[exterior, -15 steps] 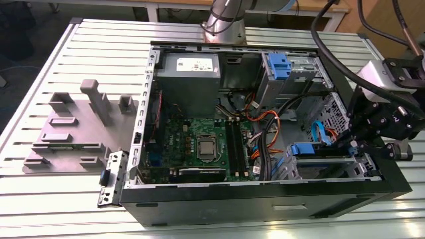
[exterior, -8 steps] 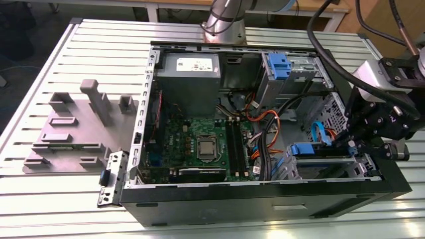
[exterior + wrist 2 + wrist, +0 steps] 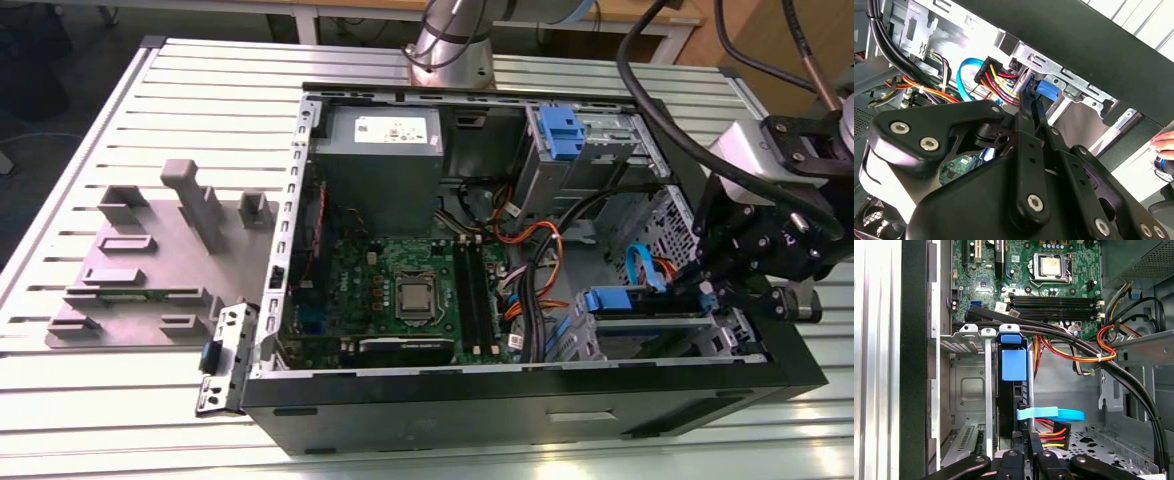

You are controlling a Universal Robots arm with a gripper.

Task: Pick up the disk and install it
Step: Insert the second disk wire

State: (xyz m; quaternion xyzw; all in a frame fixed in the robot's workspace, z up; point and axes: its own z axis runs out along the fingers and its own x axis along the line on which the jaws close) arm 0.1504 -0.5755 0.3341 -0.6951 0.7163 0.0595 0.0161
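Reaching into the open computer case [image 3: 534,400] on the slatted desk [image 3: 200,110], the claw [image 3: 714,290] in the exterior view sits at about 3 o'clock, beside the drive cage [image 3: 654,335] with its blue tab [image 3: 614,300]. In the second wrist view, the claw [image 3: 1030,97] has its fingers [image 3: 1026,107] drawn close together beside the blue edge of the disk [image 3: 1046,90]. In the first wrist view, the disk [image 3: 1014,365] stands on edge in the cage slot, the claw [image 3: 1026,450] at 6 o'clock shut at its near end.
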